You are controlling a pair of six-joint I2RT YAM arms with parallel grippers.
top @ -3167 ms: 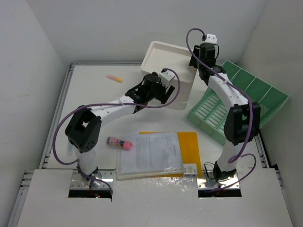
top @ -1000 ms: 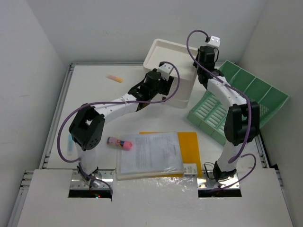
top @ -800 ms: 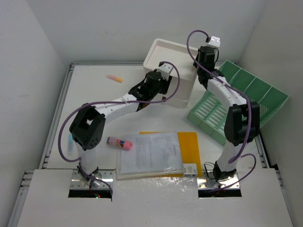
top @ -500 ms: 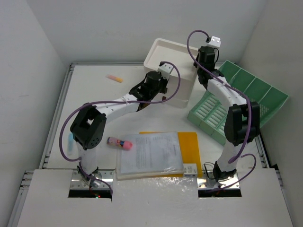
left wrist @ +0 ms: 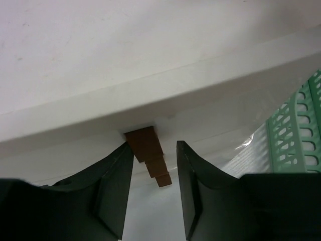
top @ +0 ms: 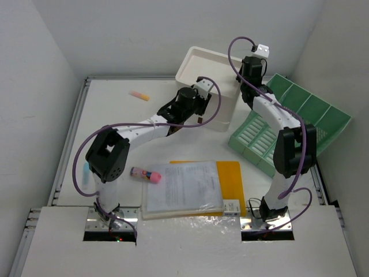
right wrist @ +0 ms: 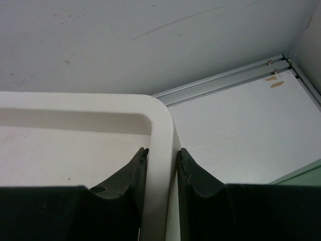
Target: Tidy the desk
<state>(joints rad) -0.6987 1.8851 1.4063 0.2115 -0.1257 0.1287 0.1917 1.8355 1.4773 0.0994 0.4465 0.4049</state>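
Observation:
The desk (top: 115, 115) is a white tabletop with silver rails. At its back stands a white drawer box (top: 207, 86). My left gripper (top: 202, 112) is at the box's front face. In the left wrist view it (left wrist: 154, 145) is open, its fingers either side of a brown drawer handle (left wrist: 148, 150); the left finger is against the handle and a gap remains on the right. My right gripper (top: 242, 86) is at the box's right top corner. In the right wrist view it (right wrist: 163, 149) is shut on the box's rim (right wrist: 161, 125).
A green slotted file rack (top: 288, 124) lies right of the box. A stack of papers (top: 184, 187) on a yellow folder (top: 230, 173) lies near the front, with a pink marker (top: 145, 173) to its left. An orange item (top: 139, 95) lies at the back left.
Since the oldest frame the left arm has reached further right, up to the box front. Over the last second both arms have hardly moved.

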